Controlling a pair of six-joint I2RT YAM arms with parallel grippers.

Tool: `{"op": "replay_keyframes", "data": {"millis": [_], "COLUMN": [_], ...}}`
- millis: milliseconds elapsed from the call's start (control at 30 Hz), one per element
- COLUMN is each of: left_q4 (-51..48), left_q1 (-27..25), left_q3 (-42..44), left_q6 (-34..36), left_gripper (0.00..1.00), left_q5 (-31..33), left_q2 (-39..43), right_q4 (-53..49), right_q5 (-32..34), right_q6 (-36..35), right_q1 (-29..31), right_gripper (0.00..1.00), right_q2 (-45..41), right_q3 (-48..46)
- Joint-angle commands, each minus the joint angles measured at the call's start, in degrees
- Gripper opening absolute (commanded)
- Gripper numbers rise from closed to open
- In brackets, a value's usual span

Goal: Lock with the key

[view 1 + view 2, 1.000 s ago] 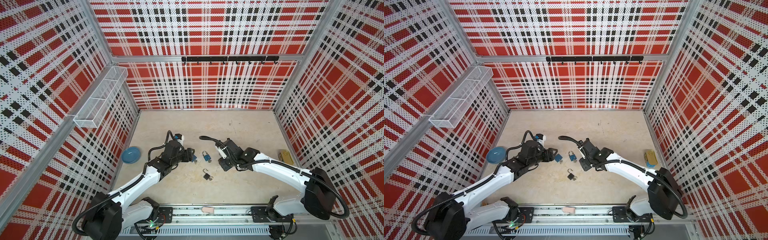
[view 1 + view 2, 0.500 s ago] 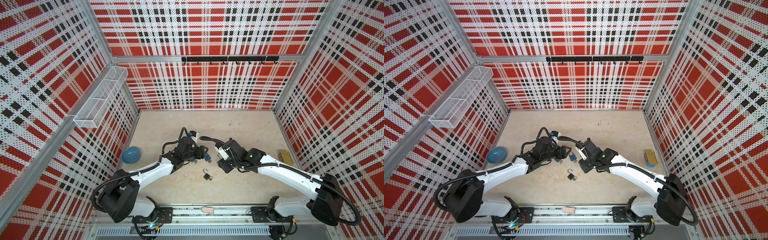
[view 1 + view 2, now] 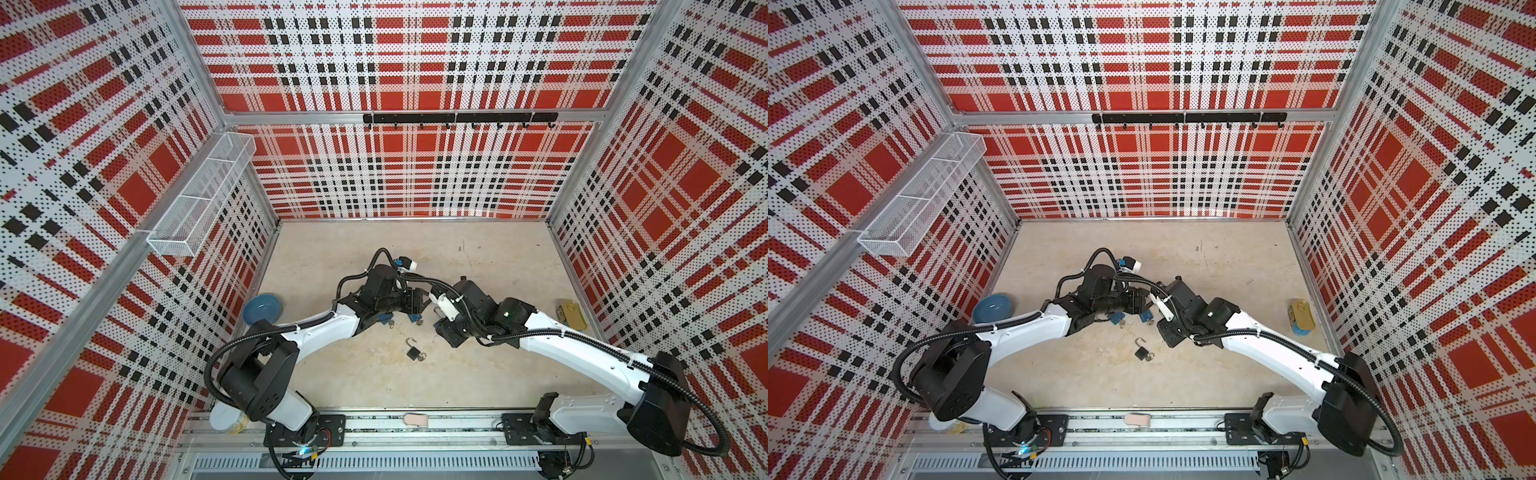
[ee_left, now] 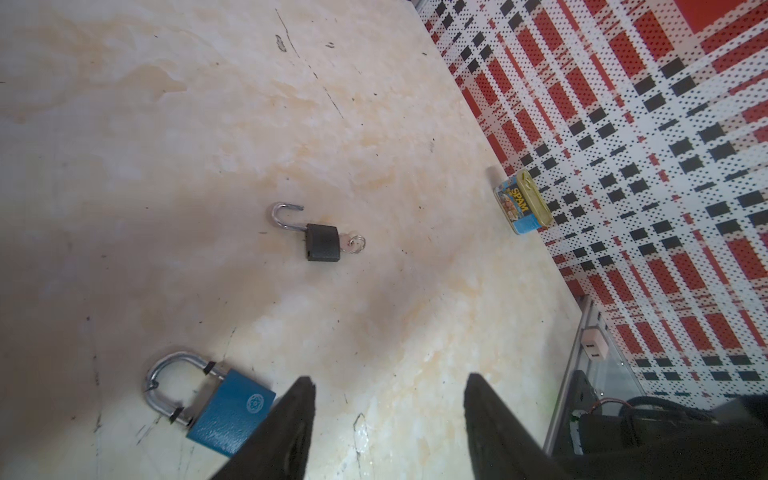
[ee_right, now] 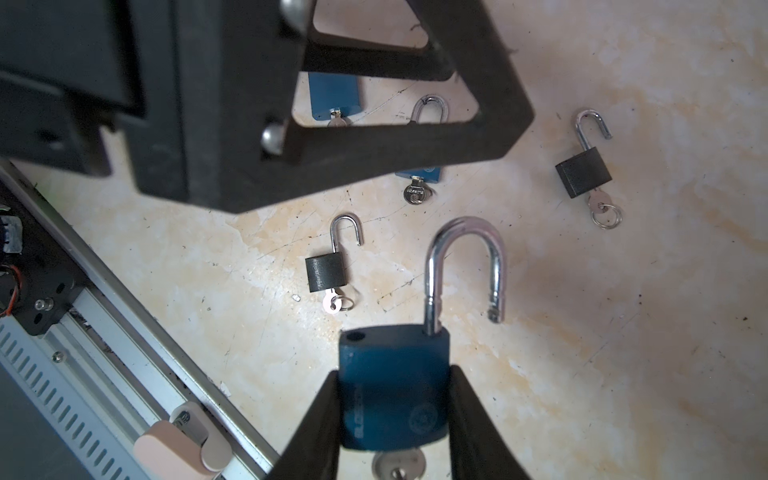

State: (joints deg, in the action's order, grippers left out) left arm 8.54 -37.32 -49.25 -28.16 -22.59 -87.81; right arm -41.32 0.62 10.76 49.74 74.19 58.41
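With the right pincer (image 5: 392, 372), pinches the blue padlock (image 5: 395, 399) by its body, key (image 5: 399, 463) seated in its base, shackle (image 5: 463, 266) up and swung away from its hole (image 5: 357, 336). Holds the left pincer (image 4: 388, 378) spread and empty just beside, around ten o'clock in both top views. Finds a loose blue padlock (image 3: 414, 318) near at eight o'clock, an open black padlock (image 3: 414, 354) farther at seven, a Spam tin (image 3: 571, 313) well apart at three, a blue bowl (image 3: 262, 307) at nine. Risks, likely, jamming the free leg against the body if pressed before turning back over the hole; could also twist the lock in the grip with an off-centre push, or knock the key loose.
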Motion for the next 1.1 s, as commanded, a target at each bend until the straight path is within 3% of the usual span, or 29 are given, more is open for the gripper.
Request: {"op": "replay_keyframes", "data": {"millis": [0, 333, 500, 800, 1067], "left_q4": [1.0, 3.1, -3.8, -6.4, -6.2], "left_q1": [-0.2, 3.5, 1.9, 1.3, 0.7], "left_q3": [-0.2, 1.3, -1.6, -1.7, -2.6], "left_q6": [0.5, -4.3, -3.2, -6.4, -7.7], "left_gripper": [0.59, 0.55, 0.55, 0.54, 0.53], "left_q5": [-1.7, -8.6, -12.0, -19.6, -20.6], "left_q2": [1.0, 2.5, 3.1, 1.1, 0.6], "right_q4": [0.6, -0.7, -0.9, -0.9, -0.8], "right_q5": [0.5, -0.2, 1.3, 2.8, 3.6], "right_q6": [-1.5, -2.1, -2.2, -2.4, -2.3], "right_q1": [0.4, 0.7, 1.0, 1.7, 2.3], "right_gripper": [0.32, 0.31, 0.31, 0.31, 0.31], "right_q2": [-1.7, -2.2, -2.3, -2.1, -1.2], "right_q3": [2.1, 3.0, 2.9, 3.0, 3.2]}}
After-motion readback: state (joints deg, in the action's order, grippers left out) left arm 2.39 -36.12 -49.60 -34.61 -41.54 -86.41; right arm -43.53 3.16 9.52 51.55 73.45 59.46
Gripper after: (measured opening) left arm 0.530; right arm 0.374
